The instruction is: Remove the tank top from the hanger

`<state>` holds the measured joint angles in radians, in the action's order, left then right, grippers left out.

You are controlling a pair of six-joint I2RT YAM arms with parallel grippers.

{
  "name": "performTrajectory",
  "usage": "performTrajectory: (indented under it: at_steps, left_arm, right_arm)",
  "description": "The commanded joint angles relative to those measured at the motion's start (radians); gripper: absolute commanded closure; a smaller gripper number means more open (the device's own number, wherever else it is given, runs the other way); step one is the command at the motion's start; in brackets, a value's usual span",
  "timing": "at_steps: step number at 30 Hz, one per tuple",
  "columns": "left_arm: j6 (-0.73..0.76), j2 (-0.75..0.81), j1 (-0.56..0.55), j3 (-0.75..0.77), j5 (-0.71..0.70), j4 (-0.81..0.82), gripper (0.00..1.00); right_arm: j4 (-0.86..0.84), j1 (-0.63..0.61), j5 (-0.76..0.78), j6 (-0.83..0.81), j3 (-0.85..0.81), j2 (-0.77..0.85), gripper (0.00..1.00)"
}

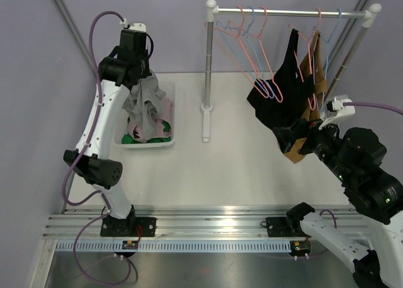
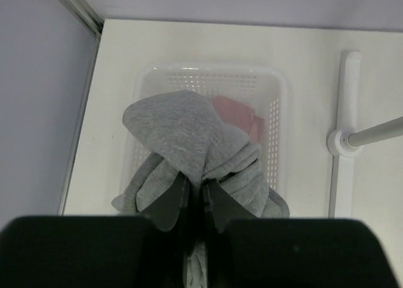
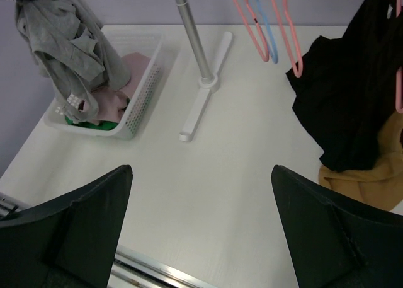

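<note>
Left gripper (image 2: 201, 190), pinching a grey garment (image 2: 179, 133) judged to be the tank top, holds it free of any hanger above the white basket (image 2: 272, 124) at far left: removal looks done, release remains. Right gripper (image 3: 200, 174) is spread wide near the black garment (image 1: 284, 80) on the rack (image 1: 206, 67). Only the top view shows the rack's top rail (image 1: 289, 12); the left wrist view shows the pinch.

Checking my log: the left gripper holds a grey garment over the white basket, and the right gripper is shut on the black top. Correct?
Not quite. The right gripper is open and empty, apart from the black top, as the right wrist view shows. The left gripper does hold the grey garment over the white basket.
</note>
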<state>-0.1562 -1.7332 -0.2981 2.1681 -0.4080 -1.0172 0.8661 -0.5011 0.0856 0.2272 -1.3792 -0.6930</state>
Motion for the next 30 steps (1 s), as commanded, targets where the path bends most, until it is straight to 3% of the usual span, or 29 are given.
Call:
performTrajectory:
  at_steps: [1, 5, 6, 8, 9, 11, 14, 16, 20, 21, 25, 30]
  left_arm:
    - [0.026, -0.08, 0.046, 0.107, 0.074, 0.026, 0.85]
    - [0.004, -0.131, 0.076, 0.079, 0.11, -0.014, 0.38]
    - [-0.005, -0.124, 0.076, 0.073, 0.103, -0.03, 0.19]
    - [-0.017, -0.083, 0.076, 0.067, 0.11, -0.07, 0.11]
    - [-0.034, -0.063, 0.076, 0.065, 0.112, -0.089, 0.01]
    - [-0.054, 0.006, 0.074, -0.008, 0.179, -0.118, 0.01]
    - [-0.066, 0.245, 0.048, -0.207, 0.317, -0.049, 0.01]
    - [-0.075, 0.449, -0.024, -0.422, 0.295, -0.006, 0.01]
    - [-0.051, 0.769, -0.111, -0.782, 0.308, 0.118, 0.01]
    - [-0.052, 0.828, -0.122, -0.914, 0.296, 0.137, 0.01]
    - [-0.065, 1.113, -0.125, -1.195, 0.287, 0.267, 0.01]
    - [-0.1, 1.195, -0.13, -1.269, 0.322, 0.302, 0.01]
  right_arm:
    - [-0.05, -0.007, 0.126, 0.001, -0.04, -0.062, 0.0]
    - [-0.085, -0.005, 0.352, -0.032, -0.078, -0.17, 0.01]
    - [-0.072, -0.005, 0.385, -0.057, -0.101, -0.206, 0.0]
    - [-0.027, -0.005, 0.44, -0.081, -0.202, -0.308, 0.0]
    - [-0.016, -0.004, 0.448, -0.088, -0.237, -0.341, 0.01]
    - [-0.009, 0.009, 0.457, -0.104, -0.342, -0.425, 0.0]
    - [0.045, 0.113, 0.372, -0.126, -0.512, -0.553, 0.03]
    - [0.063, 0.243, 0.271, -0.126, -0.616, -0.612, 0.06]
    - [0.044, 0.265, 0.321, -0.209, -0.713, -0.746, 0.07]
    - [0.042, 0.271, 0.321, -0.216, -0.733, -0.764, 0.1]
    - [0.044, 0.357, 0.29, -0.276, -0.83, -0.87, 0.25]
    - [0.036, 0.441, 0.169, -0.298, -0.854, -0.941, 0.31]
